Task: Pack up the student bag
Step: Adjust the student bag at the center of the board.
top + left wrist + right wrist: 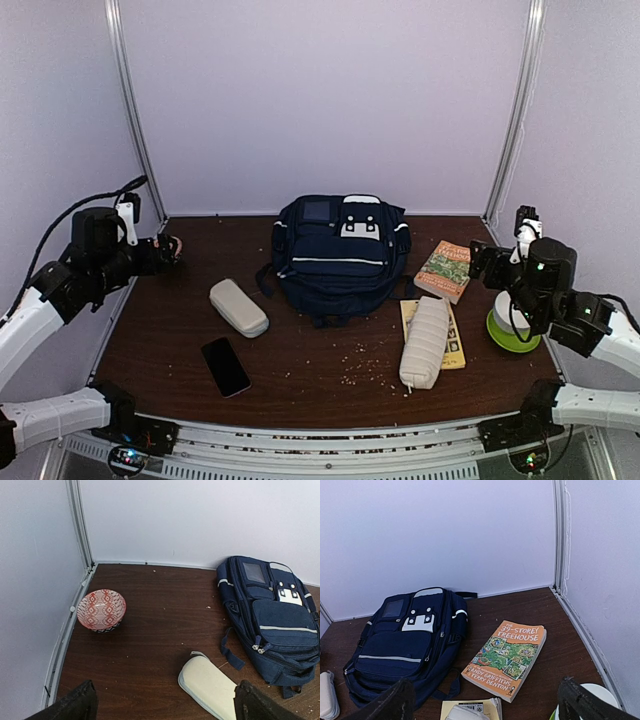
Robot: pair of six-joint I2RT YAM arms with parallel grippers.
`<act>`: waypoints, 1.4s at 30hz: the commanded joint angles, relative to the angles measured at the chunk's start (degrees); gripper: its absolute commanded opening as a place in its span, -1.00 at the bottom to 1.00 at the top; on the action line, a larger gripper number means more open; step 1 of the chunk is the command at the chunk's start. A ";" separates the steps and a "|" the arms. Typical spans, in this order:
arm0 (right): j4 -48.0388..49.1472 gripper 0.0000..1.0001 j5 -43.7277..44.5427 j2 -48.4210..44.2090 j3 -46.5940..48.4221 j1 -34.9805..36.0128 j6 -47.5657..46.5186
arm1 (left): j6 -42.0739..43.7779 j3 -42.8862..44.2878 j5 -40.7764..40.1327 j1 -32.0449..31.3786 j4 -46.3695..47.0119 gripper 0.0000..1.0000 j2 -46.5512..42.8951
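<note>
Centre-back on the table [300, 360], the student bag [338, 255] lies flat, front up, and looks zipped. Off at the sides, left gripper [168, 248] and right gripper [482, 262] hover, jaws spread wide, nothing held. Best bet: one pins the soft fabric, the other pulls a zipper. Bag look — navy, thin white stripes, white patch up top, black straps.

Left arm [45, 300] and right arm [585, 320] are raised off to the sides, elbows bent. Left gripper [168, 248] and right gripper [478, 263] are both spread wide, nothing gripped.
</note>
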 commanded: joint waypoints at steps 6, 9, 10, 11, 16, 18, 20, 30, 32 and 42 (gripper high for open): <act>-2.16 0.99 -7.59 1.70 5.31 -0.29 0.73 | 1.40 0.59 -1.59 -1.50 0.77 0.96 -1.50; -2.01 0.99 -11.68 4.71 7.34 0.15 2.59 | 1.48 0.34 -1.20 -1.80 0.88 0.96 -1.44; -1.54 1.00 -12.09 5.79 7.67 0.48 3.70 | 1.46 0.51 -1.13 -1.87 0.73 0.96 -1.41; -1.10 0.99 -12.29 7.20 7.92 1.05 5.13 | 1.45 0.58 -1.13 -1.98 0.68 0.96 -1.45; 1.09 0.88 -14.03 17.96 10.39 5.84 14.15 | 1.54 0.07 -1.87 -1.97 1.10 0.96 -1.72; 3.31 0.85 -14.55 22.62 11.02 7.90 17.92 | 1.25 0.12 -2.88 -1.98 0.80 0.96 -1.53; 5.07 0.85 -14.63 27.38 11.95 8.73 22.31 | 0.73 0.30 -3.52 -2.03 0.43 0.96 -1.25; 8.21 0.59 -16.46 50.14 23.00 6.48 32.00 | 0.03 1.24 -4.48 -2.13 -1.70 0.91 -0.21; 7.71 0.54 -17.12 53.58 25.54 5.52 32.21 | -0.12 1.17 -4.45 -2.16 -1.70 0.91 -0.38; 4.96 0.38 -23.43 67.26 38.01 -1.74 34.93 | -0.15 1.31 -3.70 -2.37 -1.70 0.89 0.36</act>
